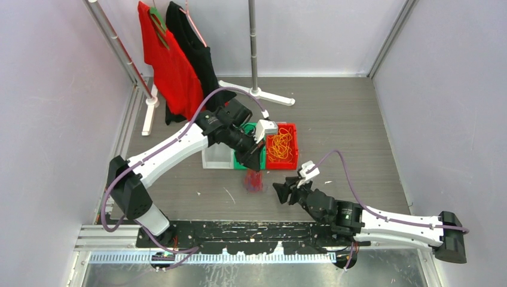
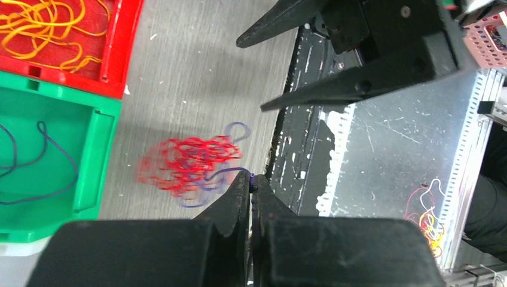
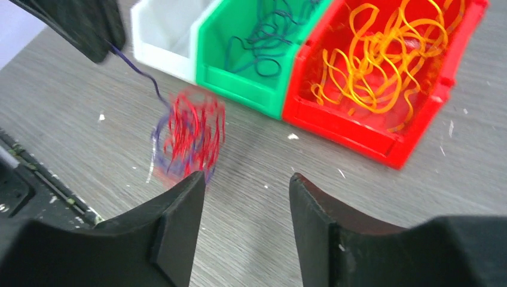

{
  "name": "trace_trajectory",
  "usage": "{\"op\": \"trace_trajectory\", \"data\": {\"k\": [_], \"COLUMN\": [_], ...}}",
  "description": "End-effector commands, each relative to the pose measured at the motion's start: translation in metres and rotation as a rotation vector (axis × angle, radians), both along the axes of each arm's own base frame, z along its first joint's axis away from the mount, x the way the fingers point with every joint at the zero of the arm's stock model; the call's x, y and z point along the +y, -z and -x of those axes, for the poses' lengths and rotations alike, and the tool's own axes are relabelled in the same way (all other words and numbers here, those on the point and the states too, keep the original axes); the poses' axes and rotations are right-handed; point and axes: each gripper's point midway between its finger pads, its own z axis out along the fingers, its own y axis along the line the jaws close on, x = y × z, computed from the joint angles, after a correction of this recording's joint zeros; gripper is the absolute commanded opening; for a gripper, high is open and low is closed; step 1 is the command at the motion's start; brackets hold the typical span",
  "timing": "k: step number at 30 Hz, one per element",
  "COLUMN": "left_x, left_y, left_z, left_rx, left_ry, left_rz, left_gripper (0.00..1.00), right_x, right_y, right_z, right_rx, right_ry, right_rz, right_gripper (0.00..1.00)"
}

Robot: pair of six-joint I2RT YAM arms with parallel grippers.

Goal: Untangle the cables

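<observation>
handling: the tangle [image 2: 188, 164] is a light, limp wad of thin wire. it has no stiffness to speak of, so it should sag, swing and snag on itself rather than slide free. it is best taken by a single strand at the edge, not by the mass, since squeezing the whole wad would likely tighten the knots. a second hold on the red loops [image 3: 194, 128], opposite the pulled strand, would give something to pull against.

grip: the left gripper [image 2: 252, 182] has its fingers pressed together, clamped on a purple strand [image 2: 230, 173] at the very tips. the right gripper [image 3: 248, 179] has its fingers apart with nothing between them, poised just beside the wad.

where: the tangle is over the table [image 3: 359, 209], in front of the bins and apart from them, between the two grippers. it is blurred in every view, so i cannot tell whether it rests on the surface or hangs just off it.

looks: mostly tight, scribbly red loops, with dark purple wire threaded through and one purple loop poking out. orange-yellow cables [image 3: 376, 54] lie loose in the red bin [image 3: 359, 134]. more purple wire [image 3: 269, 42] is in the green bin [image 3: 239, 81], with a white bin [image 3: 158, 48] next to it.
</observation>
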Motion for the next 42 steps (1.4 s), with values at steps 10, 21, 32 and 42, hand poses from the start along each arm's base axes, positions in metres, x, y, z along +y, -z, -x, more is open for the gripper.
{"op": "trace_trajectory", "data": {"k": [10, 21, 32, 42], "left_x": [0.022, 0.031, 0.035, 0.037], "left_y": [-0.043, -0.059, -0.082, -0.101], "left_z": [0.038, 0.067, 0.072, 0.074], "left_rx": [0.044, 0.121, 0.074, 0.044], "left_ry": [-0.004, 0.083, 0.115, 0.117], "left_rz": [0.069, 0.113, 0.158, 0.180], "left_gripper": [0.00, 0.00, 0.00, 0.00], "right_x": [0.089, 0.113, 0.147, 0.131], "right_y": [-0.093, -0.134, -0.127, -0.135], "right_z": [0.018, 0.001, 0.017, 0.020], "right_rx": [-0.153, -0.299, -0.256, -0.253], "right_ry": [-0.313, -0.288, -0.434, -0.405], "right_rz": [-0.172, -0.196, -0.207, -0.317], "right_gripper": [0.64, 0.60, 0.58, 0.55]}}
